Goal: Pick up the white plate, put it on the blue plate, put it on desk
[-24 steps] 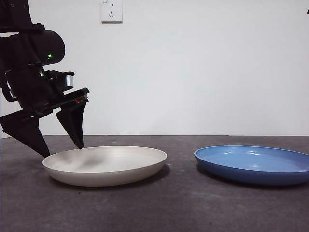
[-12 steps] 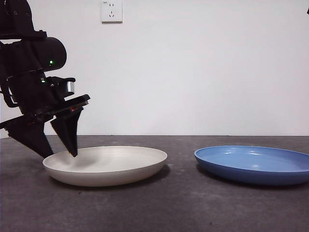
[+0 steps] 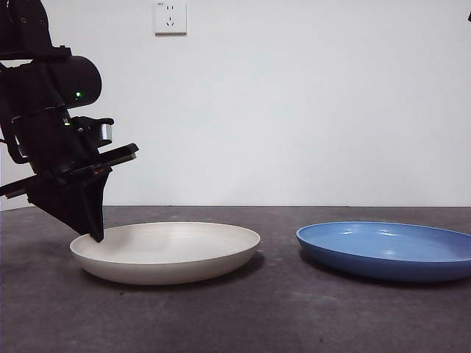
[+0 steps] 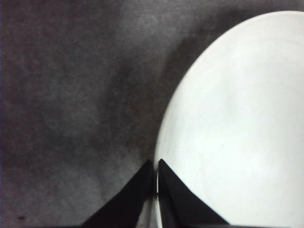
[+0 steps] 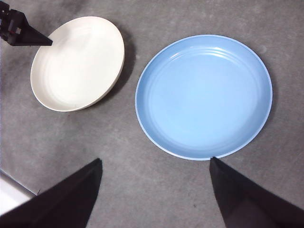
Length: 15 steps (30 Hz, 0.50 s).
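Observation:
The white plate [image 3: 165, 252] sits on the desk [image 3: 280, 309] at the left. My left gripper [image 3: 94, 234] is shut on its left rim, one jaw inside and one outside; the left wrist view shows the jaws pinching the rim of the white plate [image 4: 237, 123] at my left gripper [image 4: 156, 167]. The plate's gripped side still rests on the desk. The blue plate [image 3: 386, 250] lies on the desk at the right. In the right wrist view my right gripper [image 5: 154, 164] is open, high above the blue plate [image 5: 204, 95], with the white plate [image 5: 76, 61] beyond.
A white wall with a socket [image 3: 170, 16] stands behind the desk. A pale edge [image 5: 12, 192] shows at the corner of the right wrist view. Bare desk [image 3: 276, 243] lies between the two plates.
My left gripper's jaws have closed together on the white plate's left rim. The plate has shifted slightly to the right.

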Motion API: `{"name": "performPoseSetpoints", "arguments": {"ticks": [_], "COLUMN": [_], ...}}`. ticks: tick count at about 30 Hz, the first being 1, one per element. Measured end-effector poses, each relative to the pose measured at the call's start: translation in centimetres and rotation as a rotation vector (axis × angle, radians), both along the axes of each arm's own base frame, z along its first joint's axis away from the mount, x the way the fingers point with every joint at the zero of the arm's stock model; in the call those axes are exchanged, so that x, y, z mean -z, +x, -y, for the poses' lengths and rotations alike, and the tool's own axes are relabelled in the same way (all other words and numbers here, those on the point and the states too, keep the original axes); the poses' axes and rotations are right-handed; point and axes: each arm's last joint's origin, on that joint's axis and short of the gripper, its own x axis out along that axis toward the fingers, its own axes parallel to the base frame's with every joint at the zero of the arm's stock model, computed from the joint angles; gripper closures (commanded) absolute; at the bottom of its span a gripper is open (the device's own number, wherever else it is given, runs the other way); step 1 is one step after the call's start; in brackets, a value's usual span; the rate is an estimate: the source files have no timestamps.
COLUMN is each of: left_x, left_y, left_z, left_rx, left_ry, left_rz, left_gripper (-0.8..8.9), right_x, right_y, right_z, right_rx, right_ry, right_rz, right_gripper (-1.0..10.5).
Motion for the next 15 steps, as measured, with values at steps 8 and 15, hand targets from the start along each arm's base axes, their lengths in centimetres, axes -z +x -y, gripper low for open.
{"name": "performPoseSetpoints", "arguments": {"ticks": [8, 15], "left_x": [0.0, -3.4], "left_y": [0.0, -0.6], "left_z": [0.0, -0.2], "left_rx": [-0.023, -0.036], "left_ry": [0.0, -0.032], "left_rz": [-0.006, 0.069], "left_gripper": [7.98, 7.98], "right_x": [0.0, 0.0], "right_y": [0.0, 0.0], "right_z": [0.0, 0.0], "right_rx": [0.0, 0.0], "right_ry": [0.0, 0.0], "right_rz": [0.0, 0.001], "right_gripper": [5.8, 5.8]}}
